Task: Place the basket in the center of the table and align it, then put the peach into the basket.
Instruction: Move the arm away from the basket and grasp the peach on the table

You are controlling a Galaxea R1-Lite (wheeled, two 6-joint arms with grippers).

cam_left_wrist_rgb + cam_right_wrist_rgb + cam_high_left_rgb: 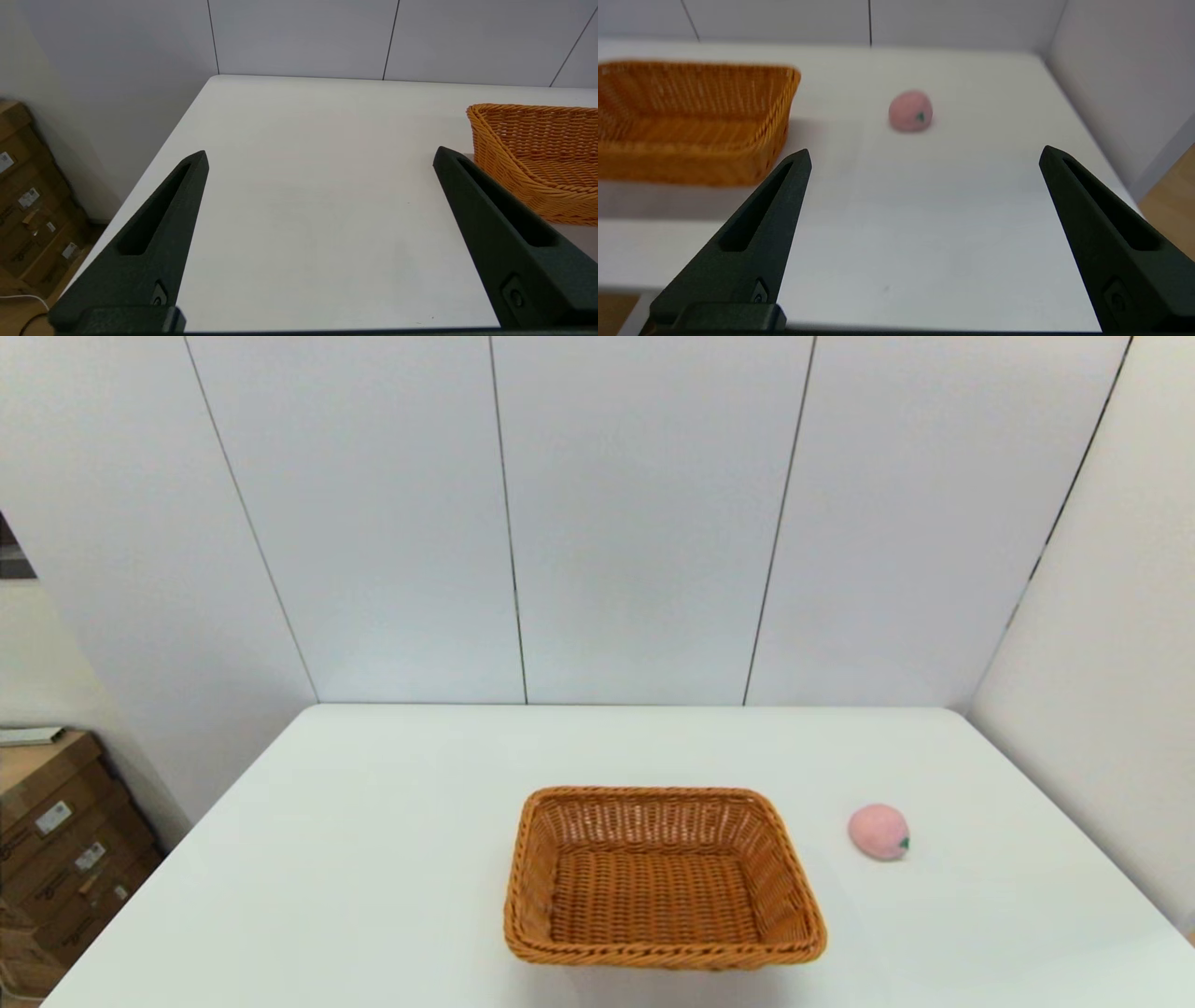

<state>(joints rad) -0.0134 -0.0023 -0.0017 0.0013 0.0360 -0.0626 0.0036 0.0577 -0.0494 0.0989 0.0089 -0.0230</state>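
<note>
The basket (pixel 665 877) sits on the white bench (pixel 373 859), near the front edge and roughly midway across its width, with its long sides running parallel to that edge. It is empty; the woven floor shows bare inside the sloped walls and braided rim. The peach (pixel 878 832) lies on the bench to the robot's right of the basket, apart from it with a strip of bare surface between them, and its small green stem tip points toward the right and the near side.

Neither arm shows in the head view. The left tool (pixel 320 158) hangs over the near left part of the bench, released, its two black fingers (pixel 159 224) spread wide with nothing between them; the basket's left end (pixel 537 158) appears just beyond its right finger. The right tool (pixel 924 156) hovers at the near right edge of the bench, also released and holding nothing, with the peach (pixel 910 111) farther off ahead of the gap and the basket (pixel 691 121) off to its left.

Beyond the bench stand pale wall panels (pixel 644 513), and cardboard boxes (pixel 56 840) sit on the floor at the left.
</note>
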